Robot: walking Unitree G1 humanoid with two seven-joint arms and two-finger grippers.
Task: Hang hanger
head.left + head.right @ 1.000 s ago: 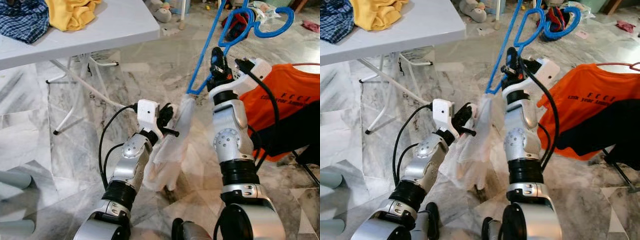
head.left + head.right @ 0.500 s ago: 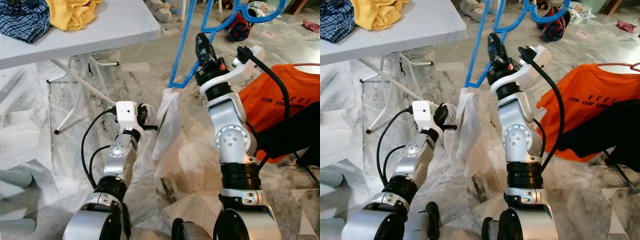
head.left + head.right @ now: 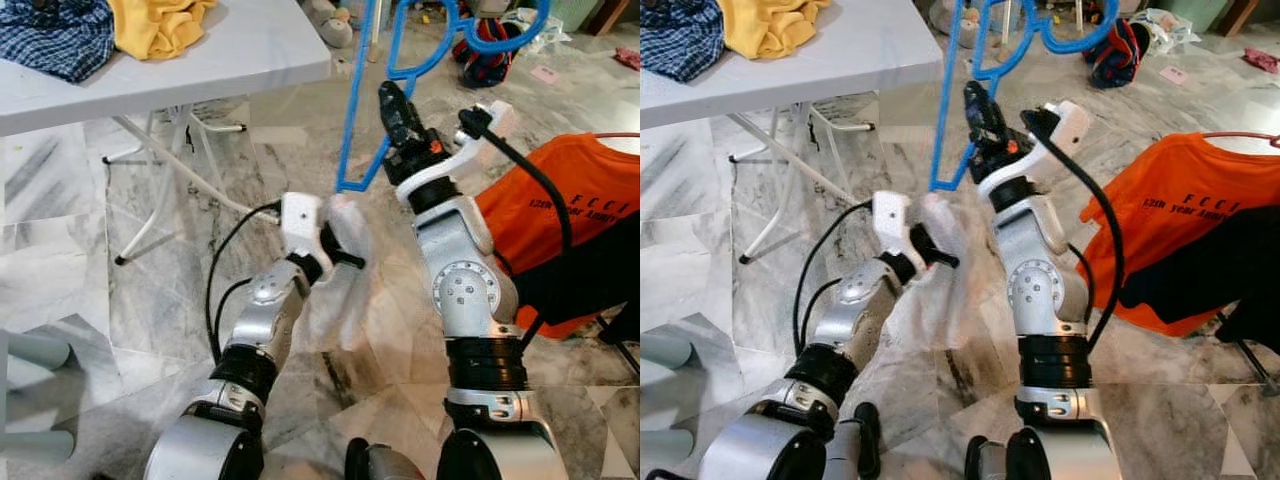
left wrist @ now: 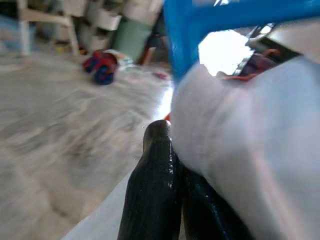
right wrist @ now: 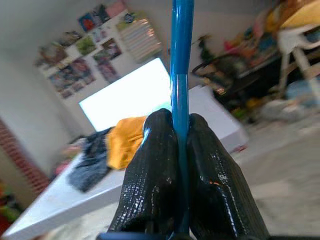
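Writing: partly legible letters on orange shirt [image 3: 585,215], far right.
Hanger [image 3: 365,110]: blue, raised mid-scene, clamped in right end effector [image 5: 180,150].
White cloth [image 3: 345,265]: draped off hanger corner, pinched by left end effector [image 4: 172,165].
Table [image 3: 240,60]: edge far left, open marble floor [image 3: 70,270] below.

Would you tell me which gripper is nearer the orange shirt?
Right. The right gripper, shut on the blue hanger, is beside the orange shirt; the left gripper grips white cloth farther away.
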